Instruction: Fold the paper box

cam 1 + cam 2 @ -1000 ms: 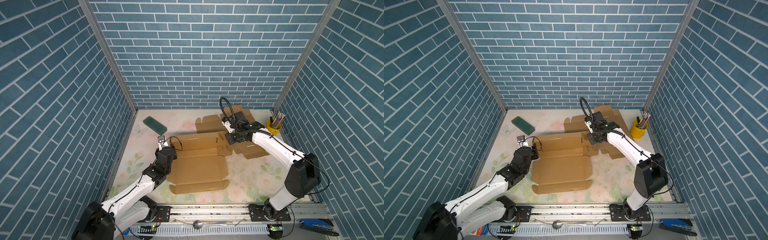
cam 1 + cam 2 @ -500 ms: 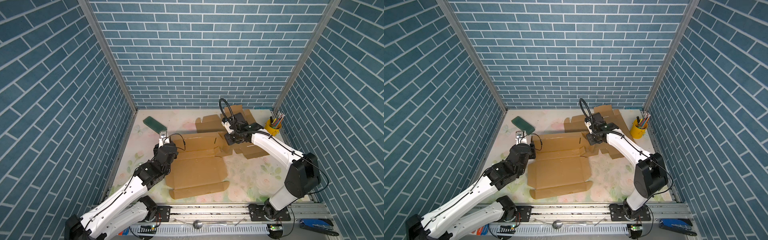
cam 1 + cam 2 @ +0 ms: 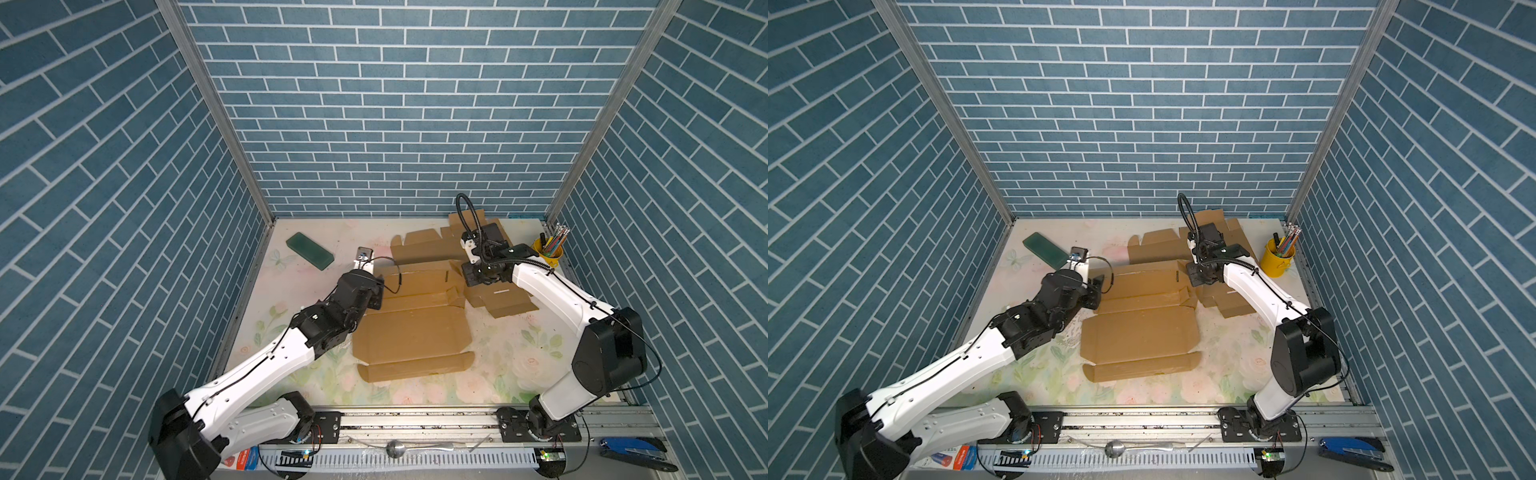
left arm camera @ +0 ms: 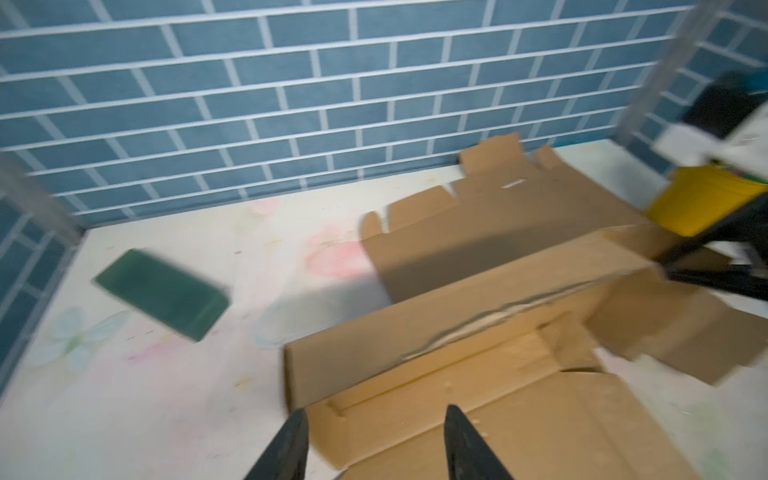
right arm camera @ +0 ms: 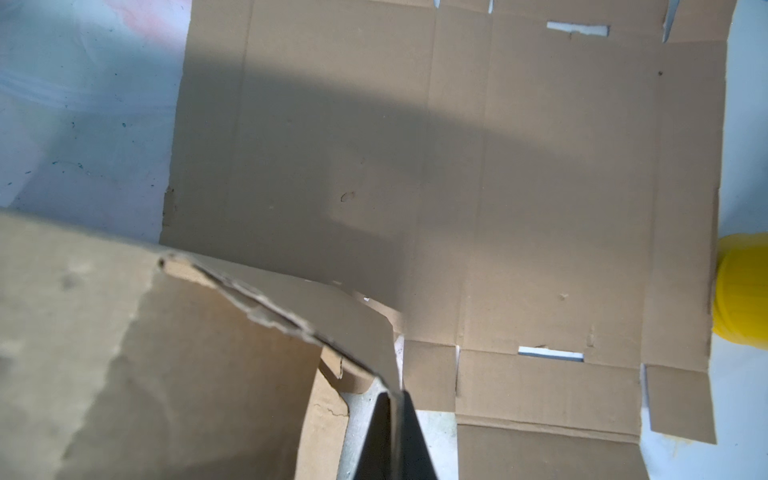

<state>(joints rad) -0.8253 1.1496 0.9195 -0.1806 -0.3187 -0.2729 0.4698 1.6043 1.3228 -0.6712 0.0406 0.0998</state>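
Blue brick walls (image 3: 374, 104) close in three sides of a floral tabletop (image 3: 503, 357). At far left a green block (image 3: 309, 250) lies near the back corner, well apart from everything else.

My left arm reaches in low from the front left, elbow bent and wrist aimed toward the back wall. My left gripper (image 3: 375, 291) sits at the left edge of the paper box (image 3: 411, 332). Its jaws stand roughly half apart over the box's back left corner, with nothing clamped between them.

The box lies mid-table with its base panel and front flap flat and its back panel tilted up. Bare table runs along its left side and front.

My right arm arches in from the front right, and my right gripper (image 3: 471, 279) points down at the box's back right corner. Its jaws are pinched together on the edge of a raised flap.

Behind that arm a flat cardboard sheet (image 3: 424, 249) crowds the back right. Its far edge lies just beside a yellow pen cup (image 3: 548, 251) by the right wall.
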